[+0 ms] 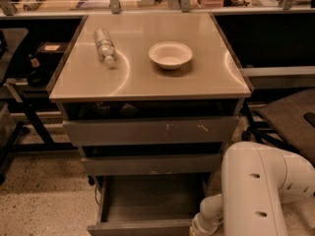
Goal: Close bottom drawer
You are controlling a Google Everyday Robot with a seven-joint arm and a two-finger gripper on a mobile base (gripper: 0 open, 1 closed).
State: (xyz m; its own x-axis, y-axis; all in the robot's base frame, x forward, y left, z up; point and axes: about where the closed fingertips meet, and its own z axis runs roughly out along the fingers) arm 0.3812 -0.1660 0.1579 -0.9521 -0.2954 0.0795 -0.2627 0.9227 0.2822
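A grey metal cabinet (74,113) fills the middle of the view, topped by a smooth beige tabletop (147,80) that shines under the lights; behind it runs a long workbench (64,3) strewn with clutter too small to make out; a dark chair seat (290,117) juts in at the right.

The robot's white arm (256,191) bulks in the lower right corner, its wrist (204,220) bending down just beside the right front corner of the lowest drawer; the gripper lies past the bottom edge of the view, so whether it is open or shut cannot be told.

Three drawers step downward, narrower each time; the widest drawer front (147,131) bears small white scratches; the middle drawer front (147,164) sits beneath it; the bottom drawer (147,205) stands pulled well out, its flat grey tray bare to view and its plain front at the bottom edge of the picture.

On the tabletop, a white bowl (170,54) sits upright right of centre; a clear plastic bottle (104,44) lies on its side to the left, well apart from the bowl; its label cannot be read.
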